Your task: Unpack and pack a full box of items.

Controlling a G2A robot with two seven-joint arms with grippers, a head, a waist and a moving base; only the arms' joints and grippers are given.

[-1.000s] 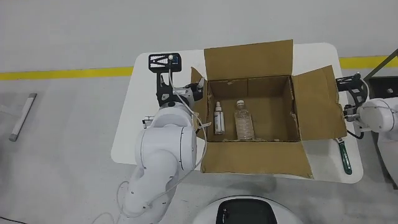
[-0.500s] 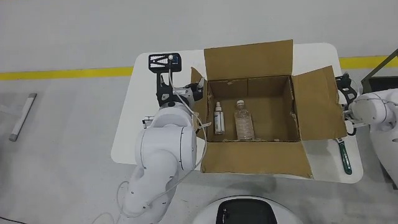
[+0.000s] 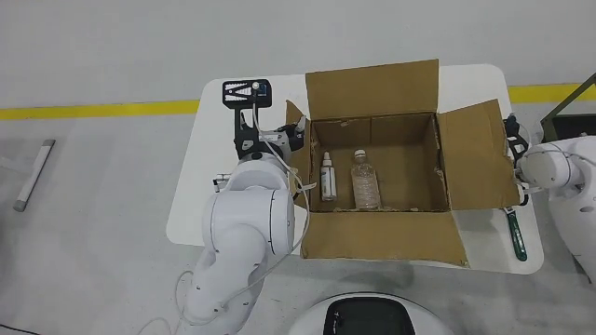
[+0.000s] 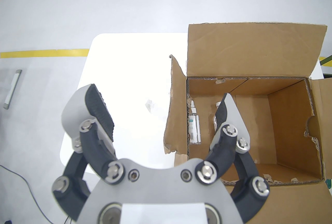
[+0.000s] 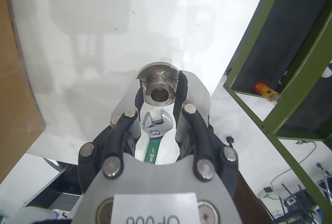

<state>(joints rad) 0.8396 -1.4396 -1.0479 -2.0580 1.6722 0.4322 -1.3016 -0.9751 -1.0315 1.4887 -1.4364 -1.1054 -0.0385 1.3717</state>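
An open cardboard box stands on the white table. On its floor lie a small white spray bottle and a clear water bottle; both also appear in the left wrist view, the spray bottle beside the box's wall. My left gripper is open and empty, above the box's left flap. My right gripper is part open around a steel cylindrical fitting, over the table beyond the box's right flap. A green-handled adjustable wrench lies on the table beneath it.
The wrench lies near the table's right front corner. A green metal rack stands just off the table's right edge, with an orange can on its shelf. A small scrap lies on the table left of the box.
My right arm has shifted a little left, toward the box's right flap, and its gripper has opened part way. The left arm and the box's contents have not moved.
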